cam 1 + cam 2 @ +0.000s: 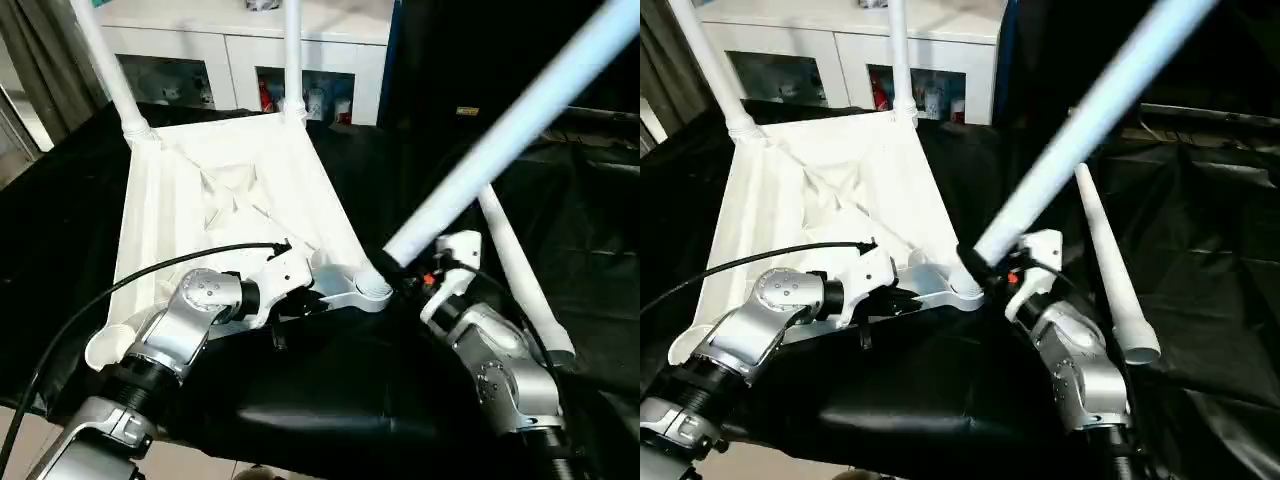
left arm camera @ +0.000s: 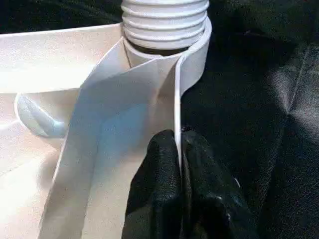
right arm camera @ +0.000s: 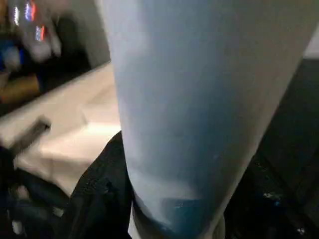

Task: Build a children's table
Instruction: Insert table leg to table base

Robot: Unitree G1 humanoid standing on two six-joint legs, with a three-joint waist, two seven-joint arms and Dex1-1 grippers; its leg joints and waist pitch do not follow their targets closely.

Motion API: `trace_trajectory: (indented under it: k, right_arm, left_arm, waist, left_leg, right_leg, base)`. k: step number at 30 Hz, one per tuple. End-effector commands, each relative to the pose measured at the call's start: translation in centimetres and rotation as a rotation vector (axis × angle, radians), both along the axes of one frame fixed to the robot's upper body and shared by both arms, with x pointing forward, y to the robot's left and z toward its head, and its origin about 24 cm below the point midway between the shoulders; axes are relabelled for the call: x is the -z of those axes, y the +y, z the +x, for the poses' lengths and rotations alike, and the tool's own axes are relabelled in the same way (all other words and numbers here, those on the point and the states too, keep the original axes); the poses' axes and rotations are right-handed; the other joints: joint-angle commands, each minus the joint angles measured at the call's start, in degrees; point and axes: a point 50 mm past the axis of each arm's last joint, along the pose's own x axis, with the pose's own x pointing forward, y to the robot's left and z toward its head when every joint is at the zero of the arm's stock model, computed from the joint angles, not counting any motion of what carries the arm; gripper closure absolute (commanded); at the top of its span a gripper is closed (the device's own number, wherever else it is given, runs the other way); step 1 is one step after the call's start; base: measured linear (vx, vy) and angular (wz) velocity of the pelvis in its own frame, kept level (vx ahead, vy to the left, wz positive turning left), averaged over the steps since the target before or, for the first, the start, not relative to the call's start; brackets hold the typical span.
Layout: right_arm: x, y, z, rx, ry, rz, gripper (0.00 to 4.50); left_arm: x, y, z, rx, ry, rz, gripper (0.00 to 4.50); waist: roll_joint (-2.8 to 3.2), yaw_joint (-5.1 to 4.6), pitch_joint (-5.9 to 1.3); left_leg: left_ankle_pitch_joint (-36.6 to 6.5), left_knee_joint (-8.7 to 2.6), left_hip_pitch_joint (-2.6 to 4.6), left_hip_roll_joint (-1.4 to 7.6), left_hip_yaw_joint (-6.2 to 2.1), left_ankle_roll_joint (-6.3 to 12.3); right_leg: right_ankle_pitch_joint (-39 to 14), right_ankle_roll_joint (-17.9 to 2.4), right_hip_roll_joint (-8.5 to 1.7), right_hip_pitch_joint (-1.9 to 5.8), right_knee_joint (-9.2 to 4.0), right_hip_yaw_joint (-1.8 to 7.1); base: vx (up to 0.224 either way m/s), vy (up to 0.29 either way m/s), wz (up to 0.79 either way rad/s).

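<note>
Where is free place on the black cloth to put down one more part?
Bare black cloth lies beyond the loose leg, on the robot's right. Crowded: the near socket, where left gripper, right gripper and held leg meet.

My fingers (image 2: 199, 194) pinch the thin white edge wall (image 2: 177, 114) of the tabletop (image 2: 60, 55), one black pad on each side, closed tight. Straight ahead along that wall sits the round corner socket (image 2: 197, 62), with a leg's threaded end (image 2: 164, 22) seated in it, ribs still showing above the rim. Black cloth (image 2: 264, 99) lies beyond the edge.
</note>
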Motion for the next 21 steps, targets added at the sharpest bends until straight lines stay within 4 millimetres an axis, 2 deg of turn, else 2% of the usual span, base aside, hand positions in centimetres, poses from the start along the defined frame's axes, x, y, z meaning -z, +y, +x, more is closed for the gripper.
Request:
trace_trajectory:
  k: [1,3,6,7,8,9,11,12,15,20,21]
  right_arm:
    - [1.6,0.2,-0.7,-0.05,0.063,-0.12,2.6]
    - [1.2,0.6,-0.5,-0.115,0.032,-0.211,2.6]
    - [1.2,0.8,-0.5,-0.169,0.044,-0.249,2.6]
    - [1.0,0.9,-0.4,-0.187,0.046,-0.256,2.6]
    - [0.9,0.9,-0.3,-0.198,0.046,-0.259,2.6]
    - [0.8,1.0,-0.3,-0.221,0.05,-0.263,2.6]
    - [0.7,1.1,-0.3,-0.236,0.053,-0.265,2.6]
    - [0.7,1.1,-0.3,-0.246,0.062,-0.263,2.6]
    - [0.9,0.9,-0.3,-0.268,0.081,-0.241,2.6]
    - [1.4,0.6,-0.3,-0.3,0.103,-0.187,2.6]
    - [1.7,0.5,-0.6,-0.342,0.109,-0.178,2.6]
  left_arm:
    - [-0.9,0.6,0.7,-0.015,-0.044,0.017,4.5]
    - [-0.9,0.6,0.7,-0.012,-0.044,0.018,4.5]
    - [-0.8,0.4,0.7,-0.01,-0.043,0.017,4.5]
    - [-0.8,0.4,0.6,-0.008,-0.042,0.017,4.5]
    - [-0.8,0.3,0.6,-0.007,-0.042,0.016,4.5]
    - [-0.8,0.3,0.6,-0.007,-0.042,0.015,4.5]
    - [-0.8,0.2,0.6,-0.007,-0.042,0.014,4.5]
    - [-0.8,0.2,0.6,-0.008,-0.042,0.011,4.5]
    - [-0.8,0.2,0.5,0.008,-0.046,0.003,4.5]
    - [-1.2,0.0,-0.1,0.097,-0.042,-0.023,4.5]
    - [-1.5,-0.3,-0.6,0.163,-0.025,-0.055,4.5]
  waist:
    - [0.23,0.09,-3.58]
    - [0.2,0.12,-3.52]
    - [0.14,0.1,-3.59]
    - [-0.24,0.11,-3.61]
    - [-0.1,0.13,-3.64]
    - [-0.37,0.07,-3.58]
    - [-0.29,0.07,-3.51]
    - [-0.58,0.07,-3.54]
    - [-0.6,0.14,-3.61]
    - [-0.61,0.13,-3.65]
    - [-0.6,0.06,-3.63]
  left_leg:
    - [-5.97,-3.82,0.34,6.08,-2.69,3.19]
    - [-5.69,-3.82,0.27,6.08,-2.72,3.16]
    - [-5.39,-3.73,0.32,6.18,-2.72,3.76]
    - [-4.79,-3.71,0.28,6.18,-2.7,4.07]
    - [-4.51,-3.69,0.23,6.16,-2.7,4.26]
    - [-4.54,-3.68,0.25,6.14,-2.66,4.56]
    - [-4.65,-3.72,0.29,6.24,-2.65,4.69]
    - [-4.76,-3.72,0.3,6.25,-2.59,4.67]
    - [-3.84,-3.62,0.23,6.14,-2.57,5.17]
    - [-3.68,-3.61,0.23,6.25,-2.58,5.6]
    - [-3.71,-3.63,0.23,6.33,-2.55,5.69]
  right_leg:
    - [-6.13,-9.38,-8.77,3.1,-4.63,4.51]
    - [-7.02,-8.99,-8.64,3.16,-4.65,4.43]
    - [-6.74,-9.16,-8.68,3.08,-4.56,4.51]
    - [-6.02,-9.29,-8.67,3.11,-4.39,4.53]
    - [-5.85,-9.36,-8.69,3.11,-4.42,4.5]
    - [-6.17,-9.38,-8.64,3.11,-4.44,4.46]
    - [-6.94,-9.25,-8.65,2.97,-4.6,4.45]
    - [-7.38,-9.08,-8.69,3.0,-4.6,4.49]
    - [-6.9,-8.98,-8.75,3.03,-4.5,4.44]
    - [-6.72,-9.06,-8.75,2.96,-4.47,4.4]
    - [-6.04,-9.35,-8.75,2.9,-4.41,4.37]
  base:
    - [0.0,0.0,0.0]
    - [0.0,0.0,0.0]
    - [0.0,0.0,0.0]
    - [0.0,0.0,0.0]
    - [0.0,0.0,0.0]
    - [0.0,0.0,0.0]
    - [0.0,0.0,0.0]
    - [0.0,0.0,0.0]
    - [0.0,0.0,0.0]
    - [0.0,0.0,0.0]
    - [0.0,0.0,0.0]
